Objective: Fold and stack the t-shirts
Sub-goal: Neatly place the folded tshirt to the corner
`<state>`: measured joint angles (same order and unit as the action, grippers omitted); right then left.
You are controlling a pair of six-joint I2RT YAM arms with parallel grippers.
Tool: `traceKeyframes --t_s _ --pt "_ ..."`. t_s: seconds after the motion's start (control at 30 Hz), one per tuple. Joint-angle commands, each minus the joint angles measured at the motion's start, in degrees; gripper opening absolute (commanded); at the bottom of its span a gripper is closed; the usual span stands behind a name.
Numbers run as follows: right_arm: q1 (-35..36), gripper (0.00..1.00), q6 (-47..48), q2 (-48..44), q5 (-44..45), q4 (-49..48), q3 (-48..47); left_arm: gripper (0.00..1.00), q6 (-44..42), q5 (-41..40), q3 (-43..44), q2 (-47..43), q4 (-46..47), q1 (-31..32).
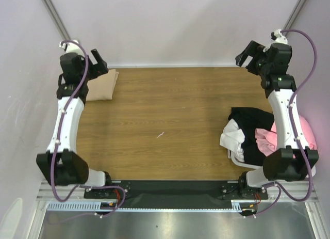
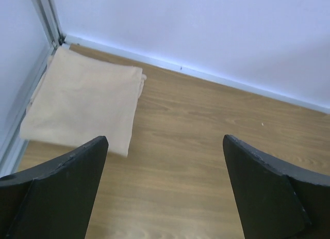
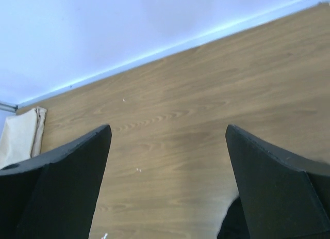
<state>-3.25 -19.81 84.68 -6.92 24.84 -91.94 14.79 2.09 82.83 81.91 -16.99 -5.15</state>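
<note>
your top view looks down from behind the arm bases (image 1: 100,179). the left wrist view sits close by the tan t-shirt (image 2: 85,107); the right shares it, seemingly from farther off.

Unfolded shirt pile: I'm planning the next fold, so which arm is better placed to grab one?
Right, probably. The pile lies beside the right arm's base, and the right fingers are open and empty. The left fingers, also open, hover by the folded tan shirt in the far-left corner.
</note>
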Motion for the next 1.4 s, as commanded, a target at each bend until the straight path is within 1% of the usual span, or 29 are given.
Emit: traceKeyframes --t_s 0.0,0.03,0.07,0.1,0.13,0.17,0.2,0.23,0.27,0.3,0.33,0.37,0.4,0.47,0.5,0.57,0.67,0.83,1.03,1.37 --pt "-0.3 1.00 0.1 -5.4 3.0 -2.8 6.1 1.00 0.7 -0.5 -7.1 -7.9 0.0 0.2" --pt "-0.3 1.00 -0.1 -6.5 3.3 -2.9 7.6 1.00 0.7 -0.5 -9.1 -12.4 0.5 0.2" --pt "-0.3 1.00 -0.1 -7.7 3.8 -3.4 9.6 1.00 0.7 -0.5 -11.3 -14.6 1.7 0.2" --pt "-0.3 1.00 -0.2 -10.8 4.0 -4.1 13.4 1.00 0.7 -0.7 -15.4 -16.7 2.3 0.1" --pt "-0.3 1.00 -0.4 -12.5 4.1 -5.1 16.2 1.00 0.9 -0.9 -17.5 -19.2 2.8 0.1" --pt "-0.3 1.00 -0.6 -14.5 4.5 -7.0 18.8 1.00 1.7 -0.9 -19.7 -23.6 4.4 0.2" --pt "-0.3 1.00 -0.9 -16.5 4.3 -8.5 25.2 1.00 2.2 -1.1 -24.2 -26.2 5.2 0.2" --pt "-0.3 1.00 -1.5 -20.6 4.1 -10.1 28.4 1.00 2.7 -1.3 -26.4 -28.3 6.1 0.2" --pt "-0.3 1.00 -2.1 -22.4 3.7 -13.3 31.4 1.00 3.8 -1.7 -28.6 -32.3 7.5 0.2" --pt "-0.3 1.00 -2.7 -24.0 3.0 -14.9 35.0 1.00 4.4 -1.9 -32.7 -34.3 8.3 0.1" --pt "-0.3 1.00 -4.2 -25.8 2.3 -16.4 40.2 1.00 5.1 -1.9 -34.8 -36.1 9.1 0.1" --pt "-0.3 1.00 -5.1 -28.1 1.0 -18.0 42.8 1.00 6.6 -1.9 -36.7 -39.6 10.3 0.1" --pt "-0.2 1.00 -6.2 -29.1 0.4 -18.4 44.6 1.00 7.3 -1.9 -40.2 -41.2 10.8 0.1" --pt "-0.1 1.00 -8.5 -31.4 -0.5 -19.0 49.3 1.00 8.6 -1.9 -43.2 -44.1 11.6 0.1" --pt "0.0 1.00 -8.8 -32.1 -0.9 -19.3 50.4 1.00 8.9 -3.5 -45.3 -46.4 11.5 0.1" --pt "0.1 1.00 -8.8 -33.3 -2.5 -20.0 53.5 1.00 8.9 -3.8 -46.7 -47.7 9.9 0.2" --pt "0.2 1.00 -8.3 -34.7 -2.8 -18.7 54.3 1.00 7.0 -5.6 -47.8 -49.5 8.6 2.2" --pt "0.2 1.00 -7.2 -37.7 -1.7 -16.2 54.3 1.00 6.7 -5.2 -50.0 -52.1 8.0 4.0" --pt "0.2 1.00 -6.1 -38.8 -0.7 -14.6 54.2 1.00 5.7 -2.8 -52.8 -54.2 7.2 4.4" --pt "0.2 1.00 -6.3 -39.3 -0.8 -14.6 55.4 1.00 4.8 -2.9 -54.4 -56.3 6.0 4.4"
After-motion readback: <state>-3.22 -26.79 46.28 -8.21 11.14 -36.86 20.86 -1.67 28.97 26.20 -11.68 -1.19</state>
